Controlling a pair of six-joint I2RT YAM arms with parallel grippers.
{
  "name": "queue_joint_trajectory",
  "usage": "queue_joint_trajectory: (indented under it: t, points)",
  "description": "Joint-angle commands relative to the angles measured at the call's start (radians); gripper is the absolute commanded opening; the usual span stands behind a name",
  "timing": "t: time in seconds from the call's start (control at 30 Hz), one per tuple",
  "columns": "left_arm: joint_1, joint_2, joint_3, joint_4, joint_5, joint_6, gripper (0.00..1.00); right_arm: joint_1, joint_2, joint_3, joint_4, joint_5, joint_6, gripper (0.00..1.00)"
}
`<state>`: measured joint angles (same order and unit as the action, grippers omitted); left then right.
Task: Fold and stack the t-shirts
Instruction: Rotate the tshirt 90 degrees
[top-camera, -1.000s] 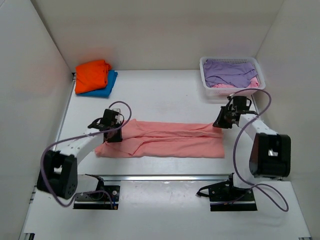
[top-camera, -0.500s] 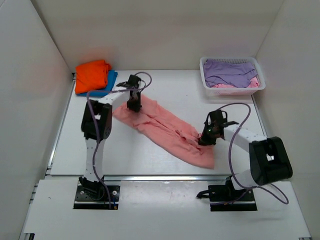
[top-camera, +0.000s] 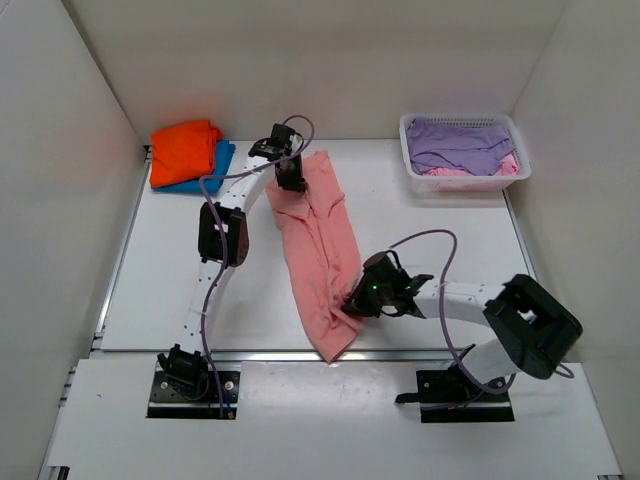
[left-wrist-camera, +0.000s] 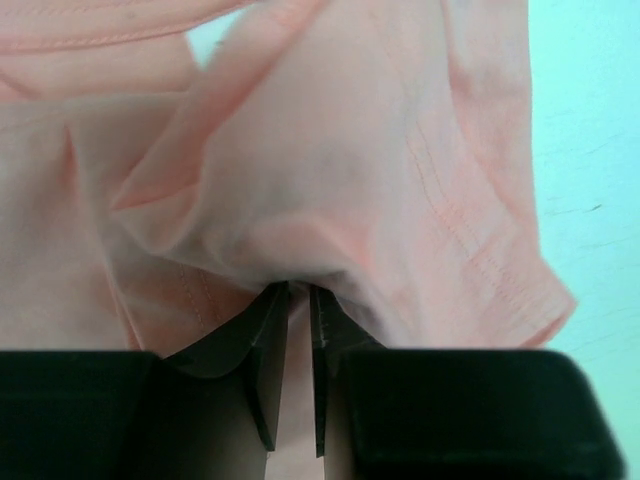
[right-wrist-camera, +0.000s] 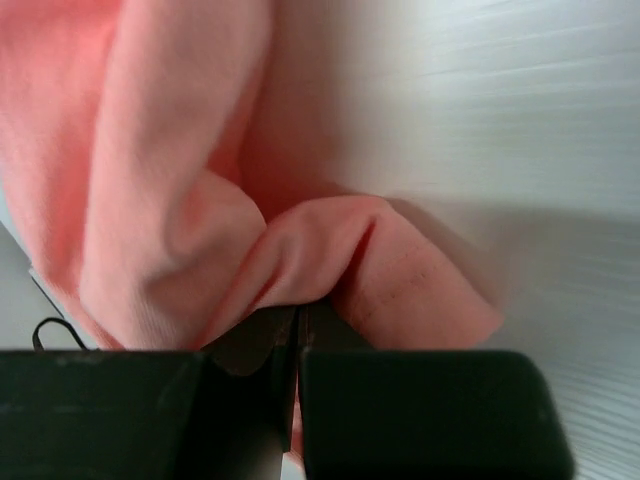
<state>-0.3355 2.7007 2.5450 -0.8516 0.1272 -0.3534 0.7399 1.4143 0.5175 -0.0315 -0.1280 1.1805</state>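
Observation:
A salmon-pink t-shirt lies as a long strip running from far to near across the table's middle. My left gripper is shut on its far end; the left wrist view shows the pink cloth pinched between my dark fingers. My right gripper is shut on the near part of the shirt's right edge; the right wrist view shows a fold of pink cloth nipped at the tips. A folded orange t-shirt lies on a folded blue t-shirt at the far left. A lavender t-shirt lies in the basket.
A white mesh basket stands at the far right with lavender and pink cloth in it. White walls close in the table on the left, back and right. A metal rail runs along the near edge.
Both grippers swung the pink shirt round from lying left to right to lying far to near. My left gripper went to the far side, my right gripper came near and left.

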Motion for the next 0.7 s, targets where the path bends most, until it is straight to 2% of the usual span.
queue_joint_trajectory:
  t: [0.0, 0.23, 0.37, 0.53, 0.67]
  points:
    - [0.019, 0.040, 0.029, 0.029, 0.104, -0.116, 0.25, 0.084, 0.130, 0.015, -0.058, 0.087, 0.016, 0.00]
    - [0.073, 0.088, 0.032, 0.203, 0.209, -0.216, 0.23, 0.162, 0.276, 0.067, 0.027, 0.125, -0.085, 0.00]
    - [0.087, 0.094, 0.026, 0.299, 0.209, -0.254, 0.24, 0.130, 0.238, -0.006, 0.091, 0.153, -0.065, 0.00]
    - [0.127, 0.133, 0.053, 0.460, 0.252, -0.361, 0.20, 0.115, 0.190, -0.063, 0.076, 0.134, -0.033, 0.00]
    - [0.138, 0.098, 0.066, 0.494, 0.256, -0.371, 0.21, 0.127, 0.095, -0.100, 0.088, 0.120, 0.001, 0.00]
